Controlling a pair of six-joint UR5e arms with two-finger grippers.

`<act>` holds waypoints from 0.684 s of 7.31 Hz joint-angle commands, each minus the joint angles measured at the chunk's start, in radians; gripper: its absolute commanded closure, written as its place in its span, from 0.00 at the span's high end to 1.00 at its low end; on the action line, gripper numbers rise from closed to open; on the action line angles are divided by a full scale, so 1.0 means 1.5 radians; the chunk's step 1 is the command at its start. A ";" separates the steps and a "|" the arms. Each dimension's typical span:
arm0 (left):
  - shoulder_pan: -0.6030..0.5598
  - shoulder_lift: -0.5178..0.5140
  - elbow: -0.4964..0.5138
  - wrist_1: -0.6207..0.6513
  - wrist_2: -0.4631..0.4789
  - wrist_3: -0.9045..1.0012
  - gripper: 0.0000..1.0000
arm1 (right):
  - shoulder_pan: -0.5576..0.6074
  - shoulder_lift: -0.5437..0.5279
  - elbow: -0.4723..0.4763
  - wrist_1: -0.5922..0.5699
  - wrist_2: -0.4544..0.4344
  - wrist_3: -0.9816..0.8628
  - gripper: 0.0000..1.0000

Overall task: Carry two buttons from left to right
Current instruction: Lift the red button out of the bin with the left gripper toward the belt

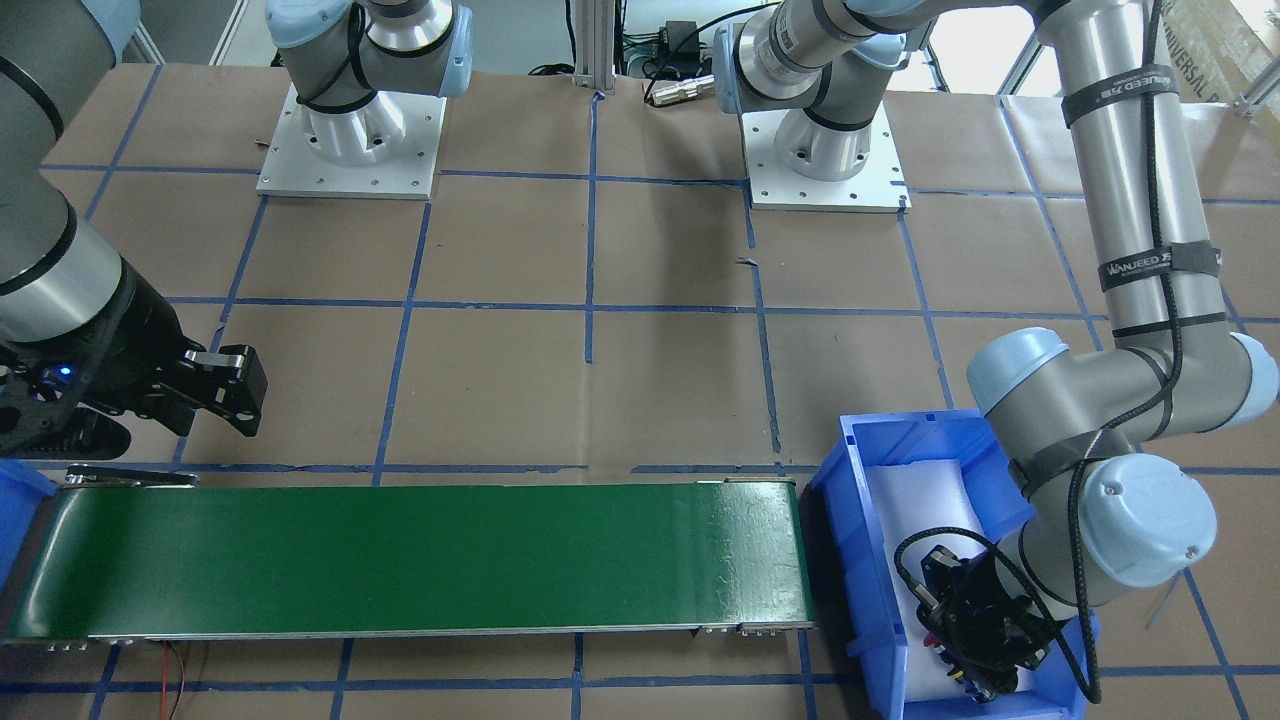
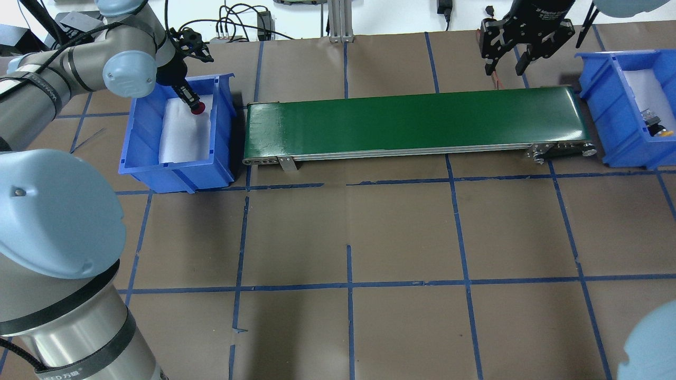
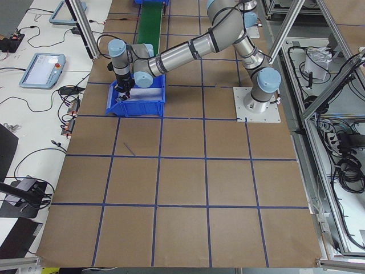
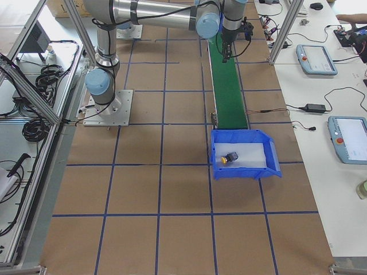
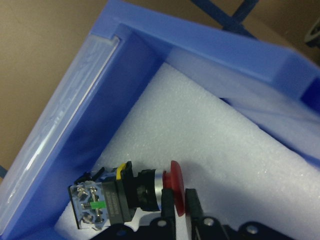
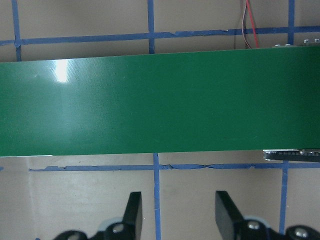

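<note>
Two push-button switches are in view, one at each end of the green conveyor belt (image 2: pixel 417 124) that crosses the worktop (image 2: pixel 401 237).

1. Left end effector (image 5: pixel 180 207)
- It reaches down into the left-end bin (image 2: pixel 132 138), a blue open-topped container lined with white foam (image 5: pixel 225 150).
- Its fingers (image 5: pixel 168 206) are drawn narrow and clamp the rim of the red mushroom cap of the red-capped button (image 5: pixel 131 194).
- The button lies on its side. Its black collar and contact block extend sideways from the fingertips, over the foam.
- The bin's side wall runs close beside the contact block, on the side away from the fingertips.
- Whether the contact block rests on the foam or hangs clear of it cannot be determined.

2. Right end effector (image 6: pixel 179 212)
- Its fingers are spread wide with nothing between them.
- It hangs high near the belt's right end. In the wrist view the belt surface crosses the frame beyond the fingertips, with blue tape lines on the worktop directly below them.

3. Yellow-capped button (image 4: pixel 230 157)
- It lies on the white lining inside the right-end bin (image 2: pixel 599 105), a blue container just past the belt's end.
- It is below and well apart from the right end effector, and nothing touches it.
</note>
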 commanded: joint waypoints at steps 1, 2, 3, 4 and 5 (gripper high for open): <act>0.000 0.013 0.003 -0.007 0.002 -0.003 0.10 | 0.000 0.001 0.003 0.000 0.000 -0.001 0.59; 0.000 0.020 0.002 -0.010 0.002 -0.004 0.10 | 0.000 0.000 0.003 0.000 -0.001 -0.001 0.59; 0.000 0.035 -0.002 -0.014 0.001 -0.004 0.10 | 0.000 0.001 0.003 0.000 -0.006 -0.002 0.59; 0.000 0.057 0.000 -0.040 0.001 -0.005 0.10 | 0.000 0.001 0.003 0.000 -0.007 -0.004 0.59; 0.000 0.083 0.004 -0.072 0.001 -0.006 0.10 | 0.000 0.002 0.003 0.000 -0.007 -0.006 0.59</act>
